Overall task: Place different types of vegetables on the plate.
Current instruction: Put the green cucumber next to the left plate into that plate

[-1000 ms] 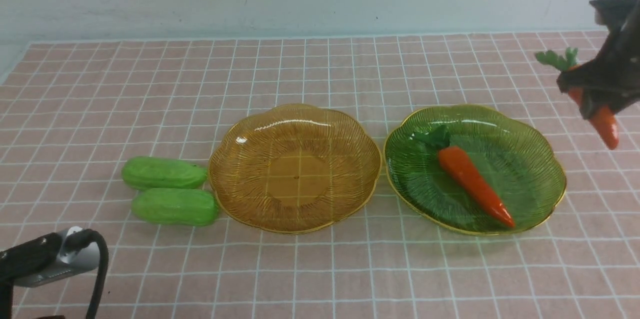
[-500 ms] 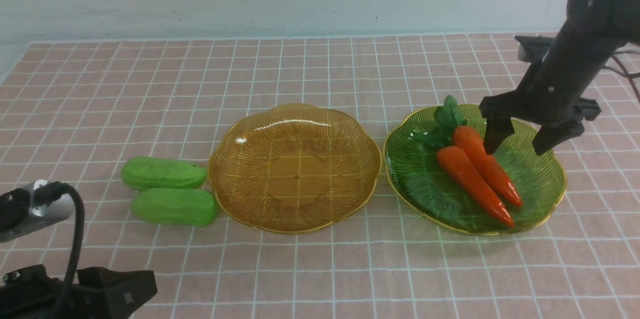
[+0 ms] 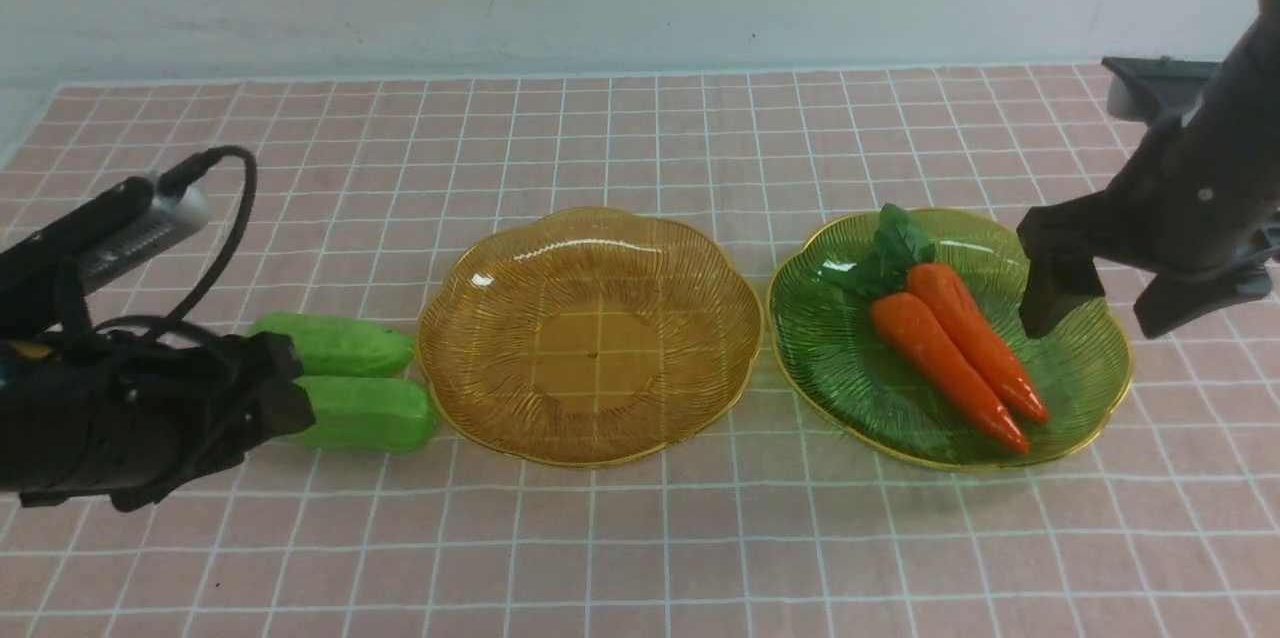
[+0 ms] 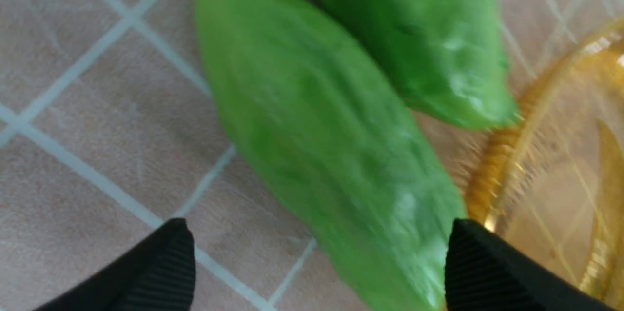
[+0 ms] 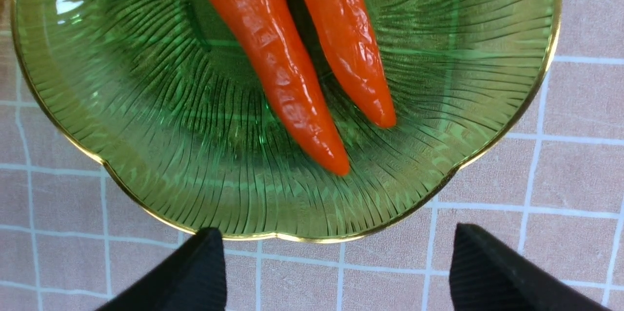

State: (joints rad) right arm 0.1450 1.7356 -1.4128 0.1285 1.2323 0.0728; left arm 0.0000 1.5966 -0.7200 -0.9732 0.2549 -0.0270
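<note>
Two bright-green cucumbers lie side by side on the cloth left of the amber plate [image 3: 590, 358]: the far cucumber [image 3: 345, 343] and the near cucumber [image 3: 370, 413]. My left gripper [image 3: 285, 388] is open at their left ends. In the left wrist view the near cucumber [image 4: 317, 155] runs between the spread fingers of that gripper [image 4: 316, 233], with the far cucumber [image 4: 414, 33] and the amber plate [image 4: 560, 155] beyond. Two orange carrots [image 3: 940, 368] [image 3: 975, 338] rest in the green plate [image 3: 1090, 388]. My right gripper [image 3: 1100, 318] hangs open and empty over that plate's right rim, with the carrots [image 5: 278, 67] [image 5: 346, 48] ahead of it.
The amber plate holds nothing. The two plates nearly touch at the middle of the pink checked cloth [image 3: 660, 558]. A pale wall runs along the back of the table. The left arm's cable [image 3: 225, 218] loops above the cucumbers.
The right gripper carried the second carrot into the green plate, let it go and drew back to the right. The left arm came up from the near left to the cucumbers and opened.
</note>
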